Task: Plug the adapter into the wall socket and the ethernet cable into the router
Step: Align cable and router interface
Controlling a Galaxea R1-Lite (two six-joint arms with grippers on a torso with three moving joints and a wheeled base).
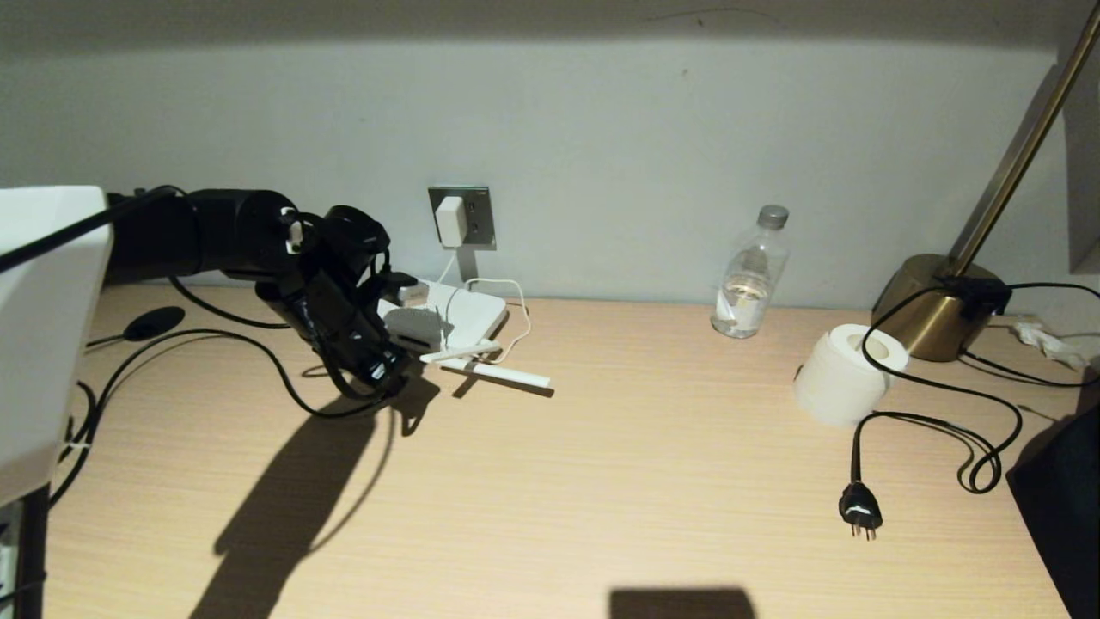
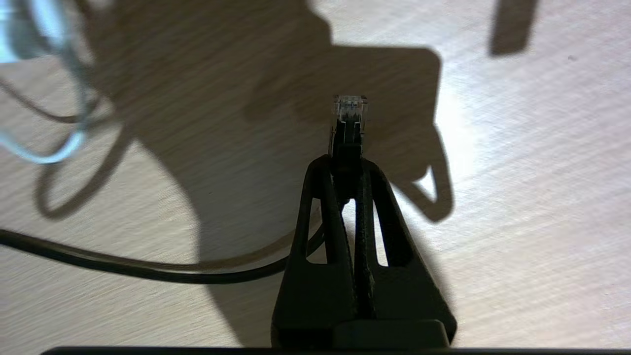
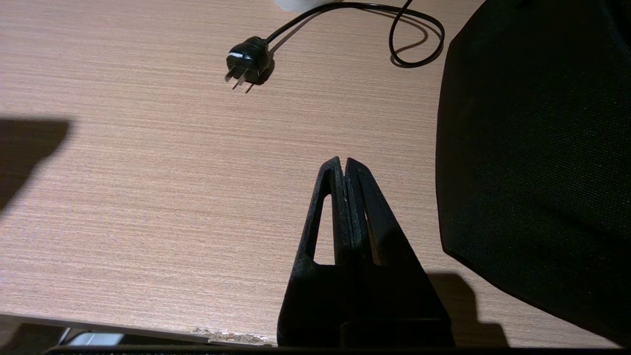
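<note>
The white adapter (image 1: 450, 221) sits plugged into the grey wall socket (image 1: 481, 215), and its thin white cord hangs down to the router (image 1: 468, 314). The router lies flat on the desk below the socket, with an antenna (image 1: 507, 376) lying in front of it. My left gripper (image 1: 387, 378) hangs just left of the router, pointing down at the desk. It is shut on the ethernet cable (image 2: 123, 266) just behind the clear clip connector (image 2: 350, 109), which sticks out past the left gripper (image 2: 345, 165). The right gripper (image 3: 344, 165) is shut and empty over the desk's near right edge.
A water bottle (image 1: 749, 275), a paper roll (image 1: 846, 374) and a brass lamp base (image 1: 937, 309) stand at the back right. A black two-pin plug (image 1: 860, 509) lies loose near them. A black disc on a cord (image 1: 153, 323) lies far left. A dark bulky object (image 3: 532, 148) sits beside the right gripper.
</note>
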